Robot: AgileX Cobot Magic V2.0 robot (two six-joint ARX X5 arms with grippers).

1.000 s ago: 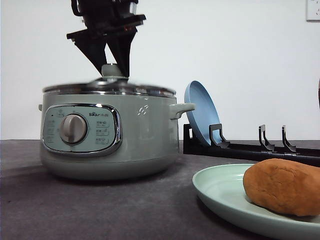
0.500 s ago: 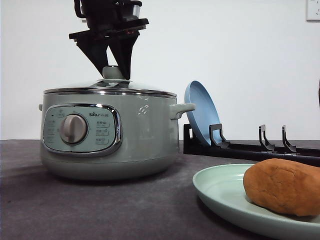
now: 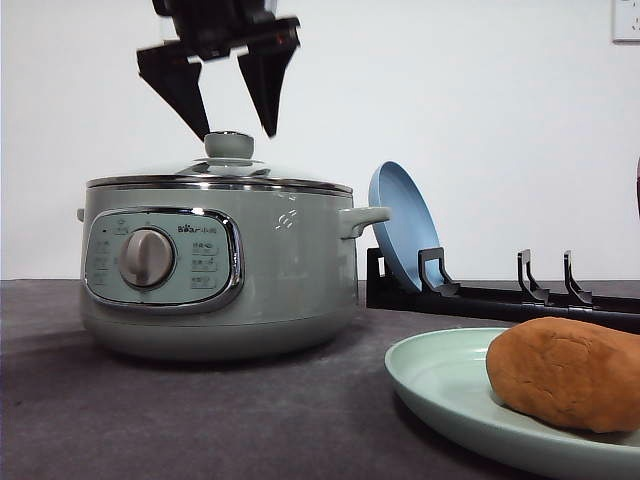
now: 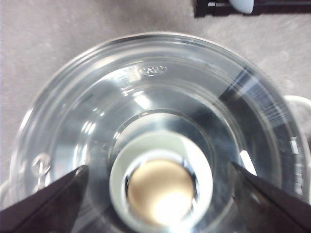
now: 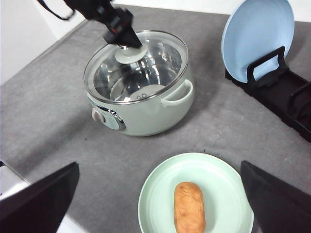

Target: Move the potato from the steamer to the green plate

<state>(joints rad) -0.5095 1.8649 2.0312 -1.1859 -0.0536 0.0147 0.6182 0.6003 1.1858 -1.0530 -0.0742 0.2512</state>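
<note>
Potato (image 5: 189, 208) lying on green plate (image 5: 160, 189) — out of steamer (image 3: 215, 270), lid (image 5: 146, 68) on. Left gripper (image 3: 228, 100) wide open just above lid knob (image 3: 229, 146), holding nothing. Right gripper (image 5: 160, 204) open above plate — empty.

You see: sage-green steamer (image 3: 270, 270), brown-orange potato (image 3: 565, 372), pale green plate (image 3: 440, 385), blue plate (image 3: 400, 225), dark grey tabletop (image 3: 200, 420).

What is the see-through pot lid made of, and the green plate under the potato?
The lid looks like clear glass: you see through it and it shines. Its knob seems matte plastic. The green plate looks smooth and dull, maybe plastic or ceramic; I can't tell which.
</note>
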